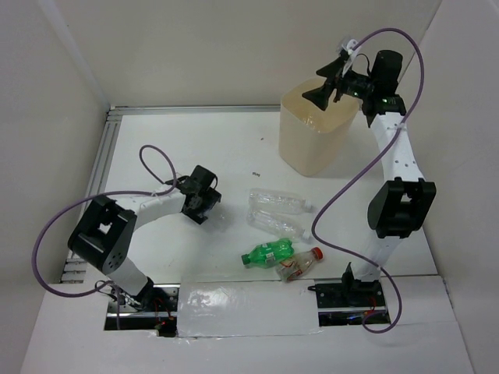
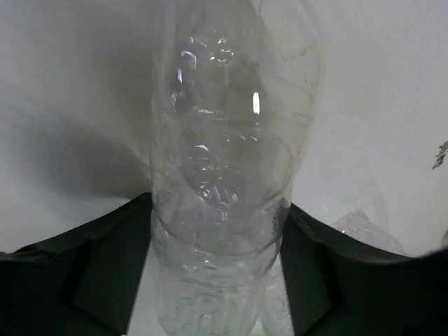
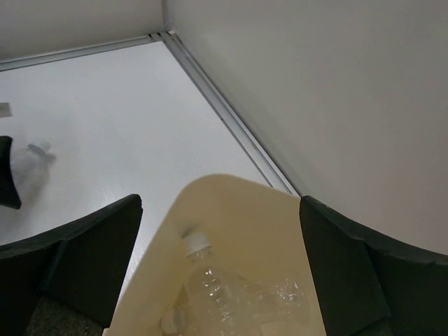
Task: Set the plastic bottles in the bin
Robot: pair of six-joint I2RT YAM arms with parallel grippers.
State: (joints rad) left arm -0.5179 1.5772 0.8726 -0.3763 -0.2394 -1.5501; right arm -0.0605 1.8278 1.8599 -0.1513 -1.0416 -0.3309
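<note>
From above, the right tool (image 1: 326, 82) hangs over the bin (image 1: 316, 148), which stands on the tabletop (image 1: 195, 140) directly under it. The two fingers of this tool are spread apart and nothing is between them. The left tool (image 1: 204, 196) is low over the tabletop, and from this view I cannot tell whether it holds anything. Beside the left tool, on the side of the right arm, lie the farther clear bottle (image 1: 281, 201) and the nearer clear bottle (image 1: 274, 224), close together. More away from that tool, toward the arm bases, lie the green bottle (image 1: 267, 252) and the red-capped bottle (image 1: 301, 265), just beside each other. In the left wrist view, the left tool is closing on a clear bottle (image 2: 224, 175): the dark fingers (image 2: 91, 280) are at both its sides, and it stretches forward from the tool. In the right wrist view, the right tool stands wide open with the bin's opening below it. Inside the bin lies a binned clear bottle (image 3: 231, 287) with a white cap (image 3: 196, 243).
</note>
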